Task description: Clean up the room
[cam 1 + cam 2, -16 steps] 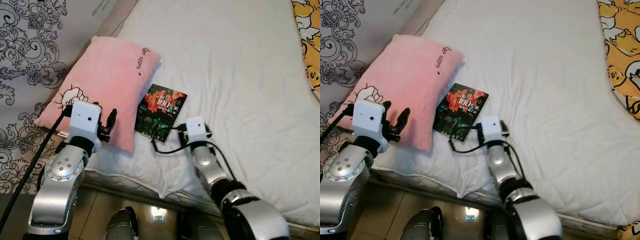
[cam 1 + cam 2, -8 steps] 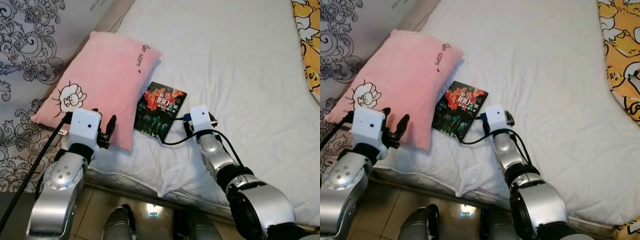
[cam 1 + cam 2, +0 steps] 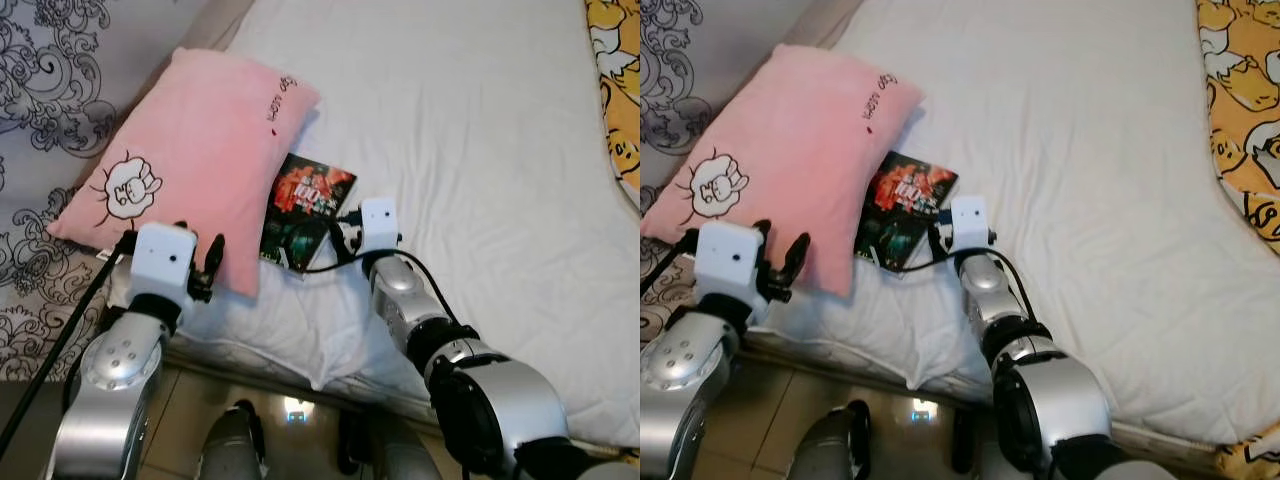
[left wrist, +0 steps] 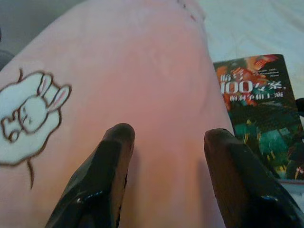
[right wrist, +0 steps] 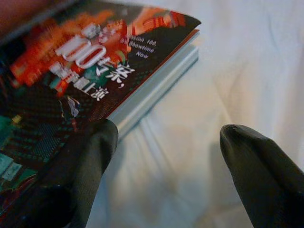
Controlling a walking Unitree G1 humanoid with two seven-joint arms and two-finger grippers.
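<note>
A pink pillow (image 3: pixel 200 150) with a rabbit drawing lies on the white bed, near its left front corner. A dark book (image 3: pixel 305 205) with a red and green cover lies beside it, partly tucked under the pillow's edge. My left gripper (image 4: pixel 168 135) is open, its two fingers resting over the pillow's near end. My right gripper (image 5: pixel 171 133) is open at the book's (image 5: pixel 85 71) right edge. One finger lies against that edge and the other hangs over the sheet.
The white sheet (image 3: pixel 480 120) stretches far and right. A yellow cartoon blanket (image 3: pixel 618 90) lies at the right edge. A patterned grey wall (image 3: pixel 40 60) stands to the left. Tiled floor (image 3: pixel 290 425) shows below the bed's front edge. A black cable (image 3: pixel 50 360) trails from my left arm.
My right gripper has moved left to the book's edge, one finger now against it. The left gripper has stayed at the pillow's near end. The camera has shifted a little.
</note>
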